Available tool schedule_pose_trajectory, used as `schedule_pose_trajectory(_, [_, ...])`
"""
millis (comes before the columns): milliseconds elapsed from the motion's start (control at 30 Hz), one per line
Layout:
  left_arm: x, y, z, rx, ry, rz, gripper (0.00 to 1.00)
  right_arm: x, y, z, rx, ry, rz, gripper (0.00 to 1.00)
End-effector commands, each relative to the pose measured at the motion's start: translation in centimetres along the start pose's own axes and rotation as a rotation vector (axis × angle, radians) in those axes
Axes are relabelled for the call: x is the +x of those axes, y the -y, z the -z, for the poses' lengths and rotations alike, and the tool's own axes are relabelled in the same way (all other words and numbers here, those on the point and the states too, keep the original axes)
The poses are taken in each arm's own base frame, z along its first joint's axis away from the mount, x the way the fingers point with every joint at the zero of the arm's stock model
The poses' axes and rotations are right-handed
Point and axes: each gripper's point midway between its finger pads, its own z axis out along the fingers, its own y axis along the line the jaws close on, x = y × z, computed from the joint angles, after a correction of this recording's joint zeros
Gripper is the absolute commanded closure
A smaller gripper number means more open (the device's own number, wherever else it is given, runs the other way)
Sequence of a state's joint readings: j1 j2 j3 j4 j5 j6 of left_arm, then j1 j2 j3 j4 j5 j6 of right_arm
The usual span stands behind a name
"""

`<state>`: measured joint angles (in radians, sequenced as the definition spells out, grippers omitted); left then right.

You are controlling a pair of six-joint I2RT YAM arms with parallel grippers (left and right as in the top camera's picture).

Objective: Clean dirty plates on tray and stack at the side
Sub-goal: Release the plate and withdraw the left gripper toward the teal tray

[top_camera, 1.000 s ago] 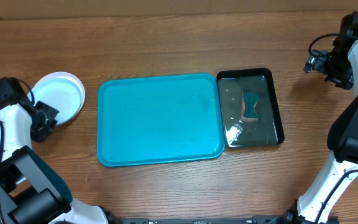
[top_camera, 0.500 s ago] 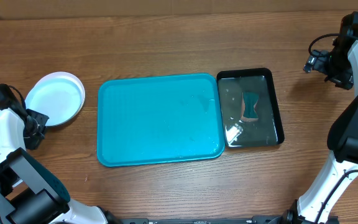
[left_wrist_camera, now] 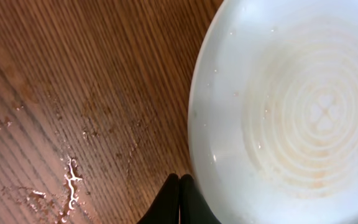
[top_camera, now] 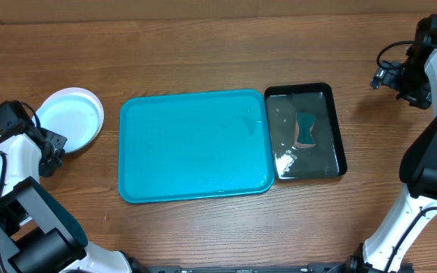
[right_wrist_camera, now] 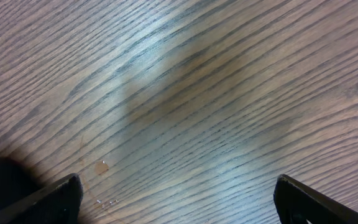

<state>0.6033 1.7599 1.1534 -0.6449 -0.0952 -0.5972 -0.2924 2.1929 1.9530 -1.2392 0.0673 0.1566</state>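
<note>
A white plate [top_camera: 68, 120] lies on the wood at the far left, beside the turquoise tray [top_camera: 194, 144], which holds no plates. It may be the top of a stack; the yellow-green and light blue plates are not visible. The plate also fills the right of the left wrist view [left_wrist_camera: 291, 112], wet, with a faint orange tint. My left gripper [top_camera: 51, 144] is shut and empty, its tips [left_wrist_camera: 179, 202] at the plate's near rim. My right gripper [top_camera: 385, 74] is open and empty over bare wood at the far right, its tips [right_wrist_camera: 179, 199] wide apart.
A glossy black tray [top_camera: 305, 130] with water and a blue sponge [top_camera: 305, 129] stands right of the turquoise tray. Water drops lie on the wood [left_wrist_camera: 70, 180] left of the plate.
My left arm swung outward to the left, then came back toward the white plate. The plate, trays and right arm stayed still.
</note>
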Motion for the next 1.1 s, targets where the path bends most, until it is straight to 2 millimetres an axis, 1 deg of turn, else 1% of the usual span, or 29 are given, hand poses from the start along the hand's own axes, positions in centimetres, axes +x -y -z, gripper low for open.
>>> schedule_pose_trajectory(0, [0.8,0.1,0.0,0.016,-0.017,0.004,0.96,-0.7,0.0,1.6,-0.004,0.047,-0.005,0.00])
schedule_pose_trajectory(133, [1.1,0.2,-0.3,0.026,-0.020,0.004,0.94,-0.7,0.0,1.6,-0.004,0.047,-0.005,0.00])
schedule_pose_trajectory(233, [1.4,0.7,-0.6,0.059,-0.031,0.003,0.93,-0.7,0.0,1.6,-0.004,0.047,-0.005,0.00])
schedule_pose_trajectory(267, [1.5,0.9,-0.7,0.077,-0.035,-0.009,0.94,-0.7,0.0,1.6,-0.004,0.047,-0.005,0.00])
schedule_pose_trajectory(367, [1.9,3.0,-0.5,0.195,-0.056,-0.087,0.96,-0.7,0.0,1.6,-0.004,0.047,-0.005,0.00])
schedule_pose_trajectory(467, [2.6,6.5,0.7,0.399,-0.093,-0.197,0.96,-0.7,0.0,1.6,-0.004,0.047,-0.005,0.00])
schedule_pose_trajectory(500, [2.8,7.3,1.1,0.453,-0.101,-0.226,0.96,-0.7,0.0,1.6,-0.004,0.047,-0.005,0.00])
schedule_pose_trajectory(533, [3.0,8.1,1.7,0.503,-0.113,-0.250,0.94,-0.7,0.0,1.6,-0.004,0.047,-0.005,0.00])
schedule_pose_trajectory(600, [3.3,8.8,2.3,0.553,-0.133,-0.257,0.91,-0.7,0.0,1.6,-0.004,0.047,-0.005,0.00])
schedule_pose_trajectory(667, [3.6,9.5,3.0,0.602,-0.156,-0.260,0.81,-0.7,0.0,1.6,-0.004,0.047,-0.005,0.00])
schedule_pose_trajectory(733, [4.2,10.1,3.6,0.654,-0.183,-0.263,0.75,-0.7,0.0,1.6,-0.004,0.047,-0.005,0.00])
schedule_pose_trajectory(767, [4.9,10.8,4.3,0.706,-0.218,-0.269,0.71,-0.7,0.0,1.6,-0.004,0.047,-0.005,0.00])
schedule_pose_trajectory(800, [5.3,11.1,4.5,0.725,-0.233,-0.273,0.68,-0.7,0.0,1.6,-0.004,0.047,-0.005,0.00])
schedule_pose_trajectory(867, [6.1,11.6,4.9,0.747,-0.258,-0.288,0.57,-0.7,0.0,1.6,-0.004,0.047,-0.005,0.00])
schedule_pose_trajectory(900, [6.6,11.8,4.9,0.743,-0.271,-0.296,0.44,-0.7,0.0,1.6,-0.004,0.047,-0.005,0.00])
schedule_pose_trajectory(933, [7.2,11.9,4.9,0.736,-0.284,-0.304,0.27,-0.7,0.0,1.6,-0.004,0.047,-0.005,0.00])
schedule_pose_trajectory(967, [7.8,12.0,4.9,0.723,-0.298,-0.313,0.05,-0.7,0.0,1.6,-0.004,0.047,-0.005,0.00])
schedule_pose_trajectory(1000, [8.4,12.0,4.9,0.710,-0.311,-0.322,0.00,-0.7,0.0,1.6,-0.004,0.047,-0.005,0.00])
schedule_pose_trajectory(1067, [9.6,12.5,5.0,0.705,-0.337,-0.347,0.00,-0.7,0.0,1.6,-0.004,0.047,-0.005,0.00])
